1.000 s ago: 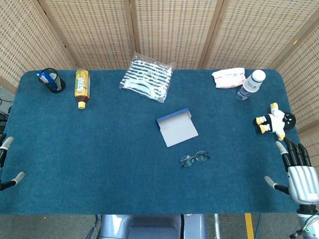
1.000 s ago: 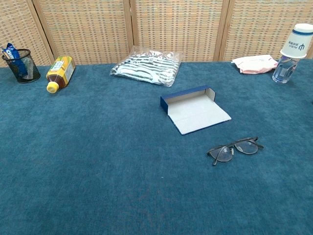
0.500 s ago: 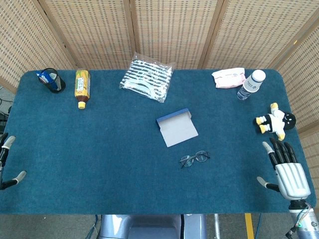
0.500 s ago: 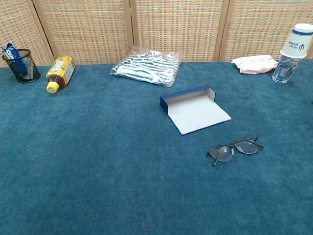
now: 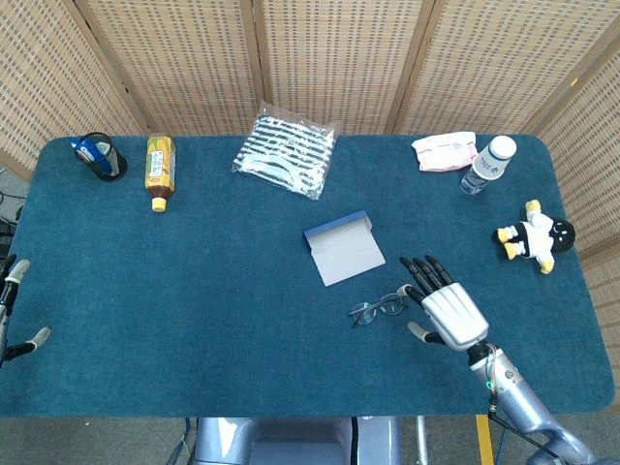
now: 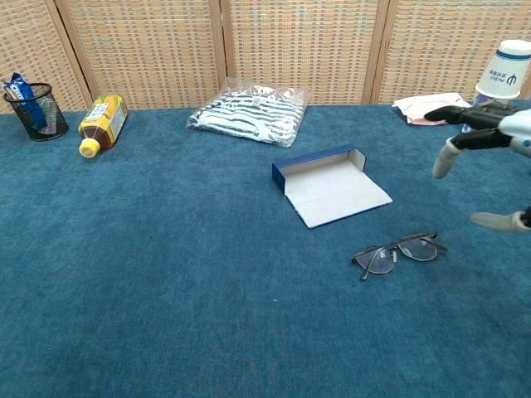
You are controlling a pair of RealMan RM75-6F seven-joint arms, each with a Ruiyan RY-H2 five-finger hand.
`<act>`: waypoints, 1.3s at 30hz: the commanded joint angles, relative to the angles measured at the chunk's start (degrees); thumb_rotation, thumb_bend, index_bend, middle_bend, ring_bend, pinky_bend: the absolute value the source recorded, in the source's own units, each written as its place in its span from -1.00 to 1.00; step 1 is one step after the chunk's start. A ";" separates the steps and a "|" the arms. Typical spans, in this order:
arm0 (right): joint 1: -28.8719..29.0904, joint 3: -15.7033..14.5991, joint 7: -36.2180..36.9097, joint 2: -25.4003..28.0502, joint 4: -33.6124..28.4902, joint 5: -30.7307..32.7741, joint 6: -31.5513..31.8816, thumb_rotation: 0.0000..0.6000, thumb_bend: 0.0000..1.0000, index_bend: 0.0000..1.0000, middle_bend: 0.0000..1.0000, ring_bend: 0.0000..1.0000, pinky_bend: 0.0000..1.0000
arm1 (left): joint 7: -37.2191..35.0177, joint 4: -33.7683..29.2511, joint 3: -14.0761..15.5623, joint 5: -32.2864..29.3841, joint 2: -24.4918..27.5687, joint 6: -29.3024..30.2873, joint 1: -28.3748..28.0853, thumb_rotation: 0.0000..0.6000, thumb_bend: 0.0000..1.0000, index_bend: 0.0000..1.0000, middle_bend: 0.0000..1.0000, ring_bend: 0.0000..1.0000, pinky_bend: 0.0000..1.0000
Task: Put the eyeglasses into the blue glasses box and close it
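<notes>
Now the right hand (image 5: 448, 310), fingers spread and empty, hovers just right of the eyeglasses (image 5: 378, 309) at centre frame, below the open blue glasses box (image 5: 343, 248); lower gently, pinching the frame, not the lenses

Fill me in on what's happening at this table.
The right robot hand, fingers spread and holding nothing, hovers just right of the thin-framed eyeglasses lying on the blue cloth. The blue glasses box lies open beyond them, with nothing inside. The left robot hand waits at the table's left edge. Nothing is grasped yet.
</notes>
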 commanded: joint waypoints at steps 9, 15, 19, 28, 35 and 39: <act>6.85 1.84 -7.88 -9.78 7.47 3.82 -7.68 1.00 -0.30 -0.24 -1.00 -1.00 -1.00 | 1.00 0.60 -0.70 -1.98 -0.66 -0.94 -0.42 1.00 -1.00 -1.00 -1.00 -1.00 -1.00; 8.67 1.60 -11.00 -13.82 12.54 5.31 -9.49 1.00 -0.29 -0.20 -1.00 -1.00 -1.00 | 1.24 0.55 -0.74 -2.24 -0.64 -1.28 -0.60 1.00 -1.00 -1.00 -1.00 -1.00 -1.00; 9.25 1.16 -12.39 -15.56 15.02 6.40 -10.24 1.00 -0.29 -0.20 -1.00 -1.00 -1.00 | 1.06 0.49 -0.79 -2.38 -0.56 -1.33 -0.61 1.00 -1.00 -1.00 -1.00 -1.00 -1.00; 9.89 -0.42 -13.71 -17.83 18.45 6.64 -9.99 1.00 -0.28 -0.16 -1.00 -1.00 -1.00 | 0.31 0.35 -0.90 -2.62 -0.18 -1.31 -0.54 1.00 -1.00 -1.00 -1.00 -1.00 -1.00; 10.40 -0.68 -14.01 -18.57 19.19 7.48 -9.91 1.00 -0.26 -0.10 -1.00 -1.00 -1.00 | 0.05 0.20 -0.94 -2.61 0.01 -1.31 -0.58 1.00 -1.00 -1.00 -1.00 -1.00 -1.00; 10.73 -0.71 -14.62 -18.76 19.37 8.29 -10.45 1.00 -0.22 -0.04 -1.00 -1.00 -1.00 | -0.27 0.22 -0.97 -2.53 0.12 -1.25 -0.57 1.00 -1.00 -1.00 -1.00 -1.00 -1.00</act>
